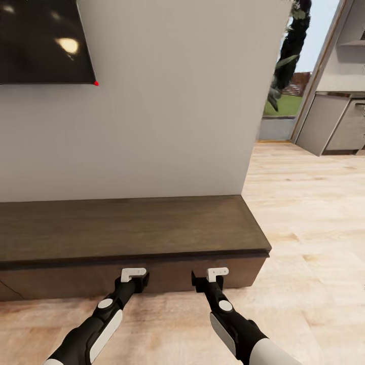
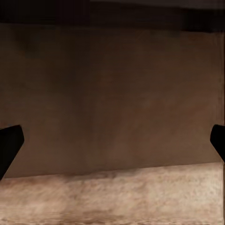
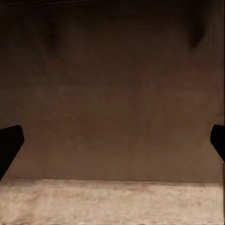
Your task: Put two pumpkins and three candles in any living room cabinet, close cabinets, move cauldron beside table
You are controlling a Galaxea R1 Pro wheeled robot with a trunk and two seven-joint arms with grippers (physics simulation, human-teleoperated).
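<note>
While I face the wall, these are my notes.
Cabinet: the long dark-brown cabinet (image 1: 126,228) runs across the lower half of the head view; its top is bare and its flat front looks closed.
Left gripper: my left gripper (image 1: 136,282) is low at the bottom centre of the frame, just at the cabinet front, fingers spread wide and holding nothing; its wrist view shows the brown front panel (image 2: 112,93) close up.
Right gripper: my right gripper (image 1: 205,283) sits beside it, equally low, fingers apart and empty.
Progress: I judge I am about to open or check this front; I cannot tell what has been stowed.
Floor: pale wooden floor (image 1: 304,228), lower right.
Room: white wall (image 1: 167,101), black screen (image 1: 40,35) upper left, grey kitchen cupboards (image 1: 339,121) upper right.
</note>
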